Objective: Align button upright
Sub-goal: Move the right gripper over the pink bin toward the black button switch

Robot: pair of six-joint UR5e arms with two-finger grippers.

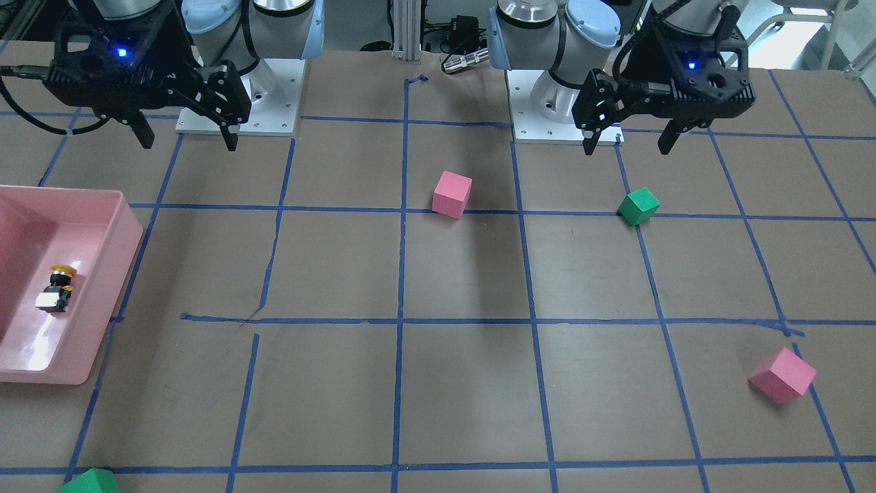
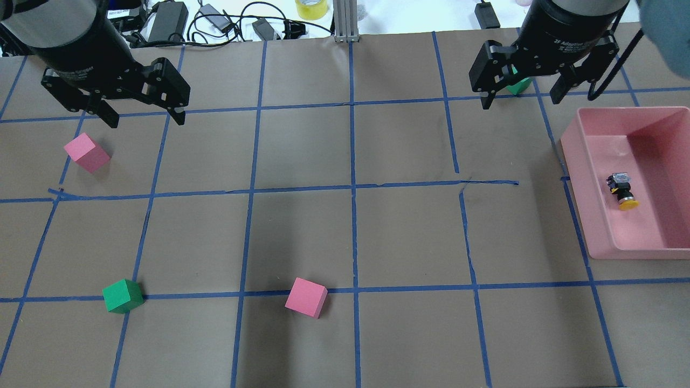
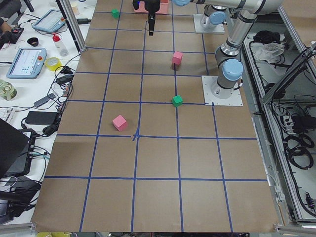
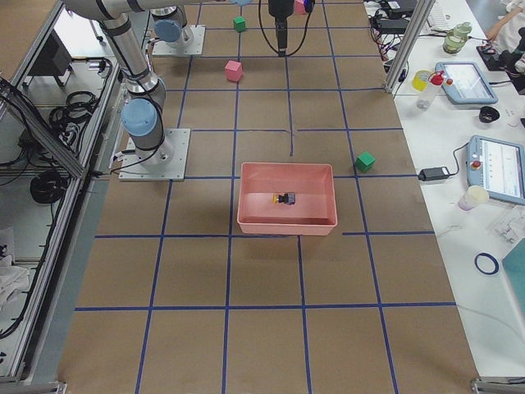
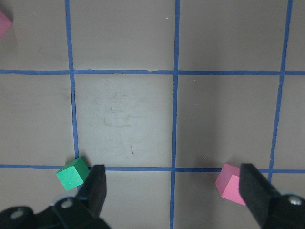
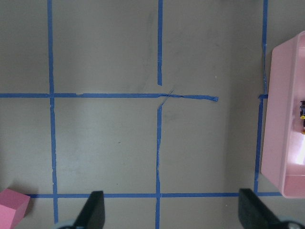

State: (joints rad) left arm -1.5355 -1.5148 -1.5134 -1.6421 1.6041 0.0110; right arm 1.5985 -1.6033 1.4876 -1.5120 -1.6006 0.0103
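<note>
Nearest my front camera, a green cube (image 1: 89,481) is sitting on the desk (image 1: 465,397) at the bottom of that view. I'm seeing the button (image 1: 56,289) lying on its side inside the pink bin (image 1: 41,342), yellow cap pointing toward the robot's base. The right gripper (image 1: 188,145) is hanging above the desk near the bin, jaws standing wide and holding nothing. The left gripper (image 1: 627,149) is hovering likewise, jaws wide and empty, near a second green cube (image 1: 639,205).

The button (image 2: 622,189) lies on its side in the pink bin (image 2: 636,252). The left gripper (image 2: 146,119) and right gripper (image 2: 520,102) hang over the surface (image 2: 302,237), fingers (image 2: 178,110) spread apart.
</note>
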